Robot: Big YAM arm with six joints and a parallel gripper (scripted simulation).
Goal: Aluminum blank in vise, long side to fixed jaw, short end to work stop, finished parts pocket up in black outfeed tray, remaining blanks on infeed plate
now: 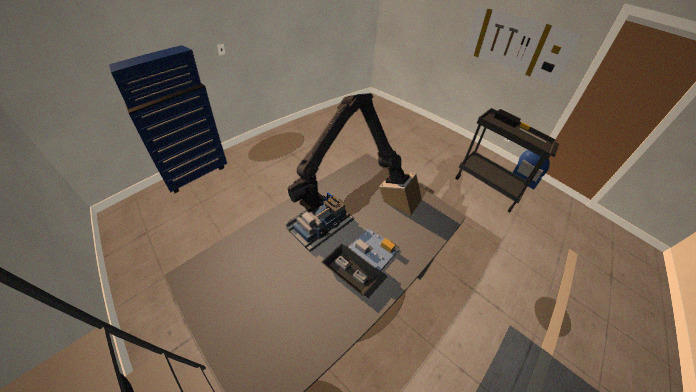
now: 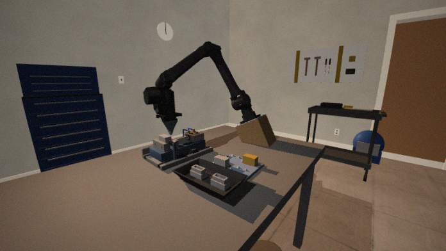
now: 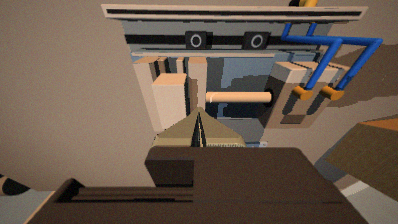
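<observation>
Gray blank [image 2: 165,138] sits in the vise [image 2: 179,148]; the tool [image 2: 170,130], pinched closed and holding nothing, hangs just above it.

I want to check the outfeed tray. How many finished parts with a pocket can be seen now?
2. Both lie pocket up in the black outfeed tray: one finished part toward the vise, the other finished part beside it. None shows elsewhere, though the vise partly hides its inside.
</observation>
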